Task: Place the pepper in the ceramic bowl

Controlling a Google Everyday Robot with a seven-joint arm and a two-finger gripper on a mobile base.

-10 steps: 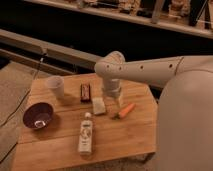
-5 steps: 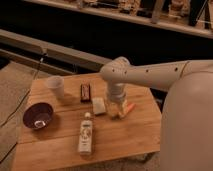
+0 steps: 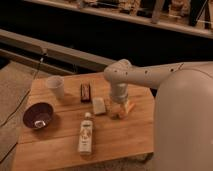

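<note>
Low wooden table [image 3: 55, 150], seen from above and to one side; I take the ceramic bowl [image 3: 26, 114] as my ref pt. It's dark maroon and sits upright near the table's picture-left edge, mouth up and unobstructed, so a drop from above should work. The white cup [image 3: 56, 86] stands just behind it, and a bottle [image 3: 86, 135] lies flat a bit to its picture-right. Past that are a dark bar [image 3: 86, 92] and a pale block [image 3: 99, 105]. The pepper [image 3: 130, 106], slim and orange, lies on the wood well apart from the bowl, across the table, beyond the block. The gripper [image 3: 118, 110] hangs pointing down on the pepper's bowl-ward side, right beside it, with the white arm [image 3: 150, 75] reaching in from picture-right. Jaws stand wide apart w/ nothing in them. My read: it's lined up for a top-down pick, and the grasp isn't made yet.
</note>
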